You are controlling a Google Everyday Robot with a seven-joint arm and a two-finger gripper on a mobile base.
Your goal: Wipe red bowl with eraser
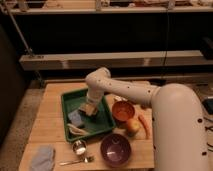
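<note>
The red bowl (123, 110) is small, round and orange-red and stands on the wooden table just right of the green tray (102, 125). My gripper (88, 110) reaches down into the tray from my white arm. A small brownish-grey block, the eraser (85, 109), sits right at the gripper's tip inside the tray. A blue squarish block (75, 118) lies in the tray to its left.
A large dark purple bowl (115, 148) stands at the front. An apple (132, 125) and a carrot (144, 126) lie right of the red bowl. A small metal cup (79, 147), a spoon (76, 161) and a grey cloth (42, 157) lie at the front left.
</note>
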